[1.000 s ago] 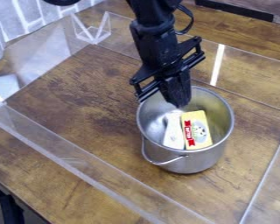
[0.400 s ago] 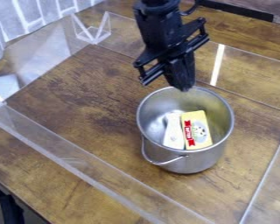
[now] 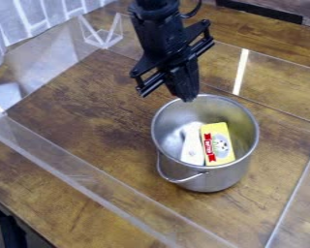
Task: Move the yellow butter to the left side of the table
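The yellow butter (image 3: 217,143), a flat yellow packet with a red-and-white label, leans inside the round steel pot (image 3: 170,155) at the table's right middle. A plain white block (image 3: 193,141) lies next to it in the pot. My black gripper (image 3: 184,94) hangs above the pot's far-left rim, fingers pointing down and pressed together, shut with nothing in it. It is clear of the butter and does not touch the pot.
The dark brown plank table (image 3: 80,116) has clear plastic sheet edging (image 3: 67,165) along the front and left. The pot's wire handle (image 3: 184,180) hangs at its front. A bright reflection streak (image 3: 242,70) lies behind the pot.
The gripper has risen out of the pot and shifted up and to the left, staying shut. The butter and white block remain in the pot.
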